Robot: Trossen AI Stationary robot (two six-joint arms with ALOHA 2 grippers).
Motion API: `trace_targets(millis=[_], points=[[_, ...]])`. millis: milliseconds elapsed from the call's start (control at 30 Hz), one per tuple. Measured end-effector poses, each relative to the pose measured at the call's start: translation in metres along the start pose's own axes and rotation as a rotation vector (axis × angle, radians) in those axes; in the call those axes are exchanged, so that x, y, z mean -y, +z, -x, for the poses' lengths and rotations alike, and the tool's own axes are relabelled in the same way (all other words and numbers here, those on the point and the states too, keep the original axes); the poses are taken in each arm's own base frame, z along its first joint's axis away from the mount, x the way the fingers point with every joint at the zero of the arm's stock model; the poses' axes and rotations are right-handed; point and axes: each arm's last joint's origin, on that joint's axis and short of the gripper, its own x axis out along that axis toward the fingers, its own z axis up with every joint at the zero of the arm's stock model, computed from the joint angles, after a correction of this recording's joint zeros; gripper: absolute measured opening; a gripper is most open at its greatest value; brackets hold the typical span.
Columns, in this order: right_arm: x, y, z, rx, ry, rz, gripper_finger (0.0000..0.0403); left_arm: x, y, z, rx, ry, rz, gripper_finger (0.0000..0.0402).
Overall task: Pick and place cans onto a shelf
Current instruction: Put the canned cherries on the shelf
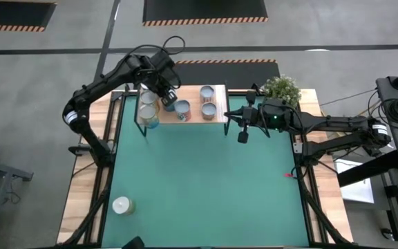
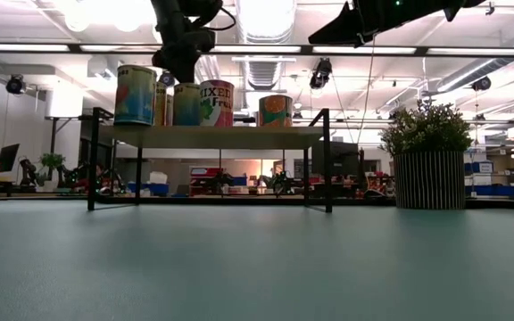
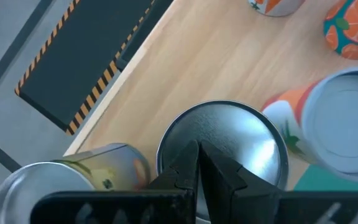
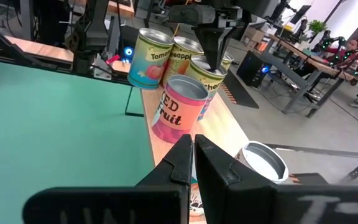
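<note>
One white-topped can (image 1: 121, 205) is left alone near the front left corner of the green-matted table (image 1: 206, 187). At the table's far edge the shelf (image 1: 192, 113) is seen on thin black legs, and seven cans are carried on it: three (image 1: 148, 109) at its left end, two (image 1: 208, 102) toward its right end, and two between. The left gripper (image 1: 169, 97) is poised just above the silver-topped can (image 3: 225, 146) in the middle group, its fingers pressed together with nothing held. The right gripper (image 1: 243, 135) is held just off the shelf's right end, likewise closed and empty. A potted plant (image 1: 282, 88) is set beyond it at the far right corner.
</note>
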Motion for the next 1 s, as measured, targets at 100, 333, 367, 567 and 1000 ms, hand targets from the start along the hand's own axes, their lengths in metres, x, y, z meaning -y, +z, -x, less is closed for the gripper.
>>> trace_targets(millis=[100, 333, 367, 567, 1000], points=[[0.000, 0.000, 0.000, 0.000, 0.000, 0.000, 0.0009, 0.005, 0.000, 0.001, 0.001, -0.007, 0.004, 0.0000], [0.000, 0.000, 0.000, 0.000, 0.000, 0.001, 0.0009, 0.013, -0.003, 0.002, -0.025, -0.009, 0.029, 0.0000], [0.000, 0.000, 0.000, 0.000, 0.000, 0.000, 0.0009, 0.013, -0.004, 0.002, -0.027, -0.007, 0.032, 0.0000], [0.000, 0.000, 0.000, 0.000, 0.000, 0.002, 0.0009, 0.015, -0.005, 0.003, -0.036, -0.006, 0.051, 0.0000], [0.000, -0.001, 0.000, -0.015, 0.005, 0.008, 0.0009, 0.027, -0.008, 0.005, -0.059, -0.013, 0.080, 0.0000]])
